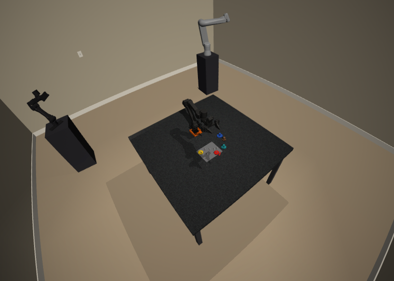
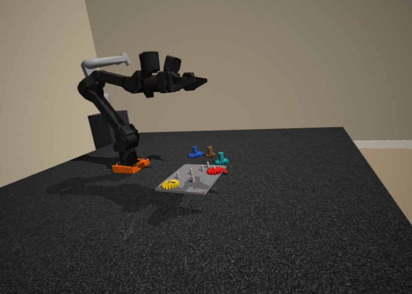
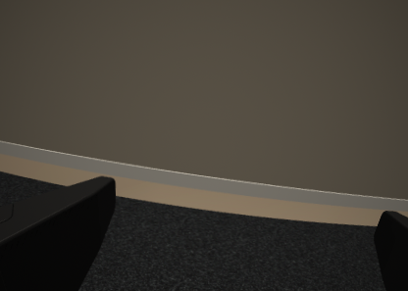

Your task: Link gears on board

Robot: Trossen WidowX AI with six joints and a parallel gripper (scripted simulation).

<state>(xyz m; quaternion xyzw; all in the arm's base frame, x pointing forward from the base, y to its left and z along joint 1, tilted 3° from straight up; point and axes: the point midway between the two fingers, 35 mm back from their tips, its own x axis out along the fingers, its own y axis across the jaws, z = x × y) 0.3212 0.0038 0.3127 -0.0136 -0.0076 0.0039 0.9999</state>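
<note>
The grey board [image 1: 211,143] [image 2: 184,189] lies on the table with several empty pegs, among them one peg [image 2: 190,171] near its middle. The red gear [image 1: 216,152] [image 2: 213,171] and the yellow gear [image 1: 199,152] [image 2: 166,185] sit near opposite ends of it. A blue gear [image 1: 219,135] [image 2: 194,154], a brown gear [image 1: 224,138] [image 2: 209,154] and a teal gear [image 1: 223,146] [image 2: 221,161] stand loose beyond the board, knobs up. My gripper [image 1: 215,130] [image 2: 200,80] [image 3: 253,213] is open and empty, high above the table and pointing roughly level.
The arm's orange base [image 1: 195,131] [image 2: 132,167] stands on the dark table [image 1: 203,192] [image 2: 232,234] beside the board. A red arrow [image 2: 225,171] is beside the red gear. Two other arms stand on pedestals away from the table. The wrist view shows wall, floor and tabletop.
</note>
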